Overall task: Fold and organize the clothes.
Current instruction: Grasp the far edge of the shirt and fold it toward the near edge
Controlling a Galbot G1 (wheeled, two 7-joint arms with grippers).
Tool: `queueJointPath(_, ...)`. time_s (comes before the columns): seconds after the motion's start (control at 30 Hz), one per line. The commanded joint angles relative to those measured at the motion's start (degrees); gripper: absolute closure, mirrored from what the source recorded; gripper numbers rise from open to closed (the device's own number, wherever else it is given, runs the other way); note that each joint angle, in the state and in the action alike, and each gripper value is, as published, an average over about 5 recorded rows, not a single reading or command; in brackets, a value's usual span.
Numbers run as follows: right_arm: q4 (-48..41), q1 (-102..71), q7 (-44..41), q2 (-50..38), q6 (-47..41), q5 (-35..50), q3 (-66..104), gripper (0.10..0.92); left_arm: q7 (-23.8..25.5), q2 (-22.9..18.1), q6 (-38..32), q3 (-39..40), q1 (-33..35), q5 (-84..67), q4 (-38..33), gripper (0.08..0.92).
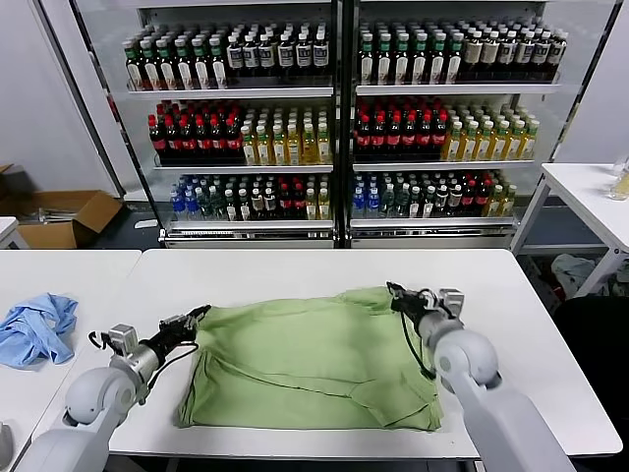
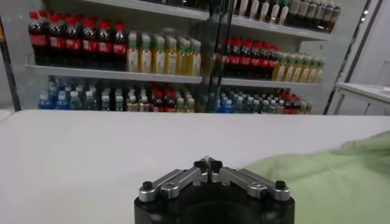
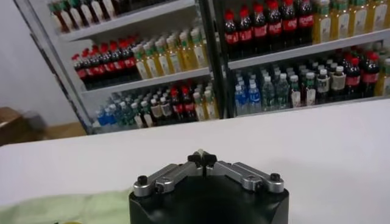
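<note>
Both my claws are clenched on the green shirt — left gripper [image 1: 201, 314] on its left edge, right gripper [image 1: 395, 292] on its far corner. Moving blindly could bunch it.

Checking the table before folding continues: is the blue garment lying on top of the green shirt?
No. The blue garment lies apart on the table's left side, away from the green shirt.

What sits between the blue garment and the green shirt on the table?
Head view: the left hand, shut on the green shirt's edge, plus its arm and bare table beside the blue garment.
</note>
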Motion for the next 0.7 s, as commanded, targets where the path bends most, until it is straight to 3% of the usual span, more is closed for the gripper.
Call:
queueJointPath(0.03,14.4,-14.9,0.2,-2.4,-0.7,0.5,8.0,0.920,0.1,0.4,-0.4,-4.2,7.7,-0.8,-5.7,0.906)
queueJointPath(0.7,20.0,-23.3,-1.0,-2.0,-0.9,-3.2,9.7,0.920,3.8,1.6,8.2,-12.3,17.6,-1.2,-15.4,0.906)
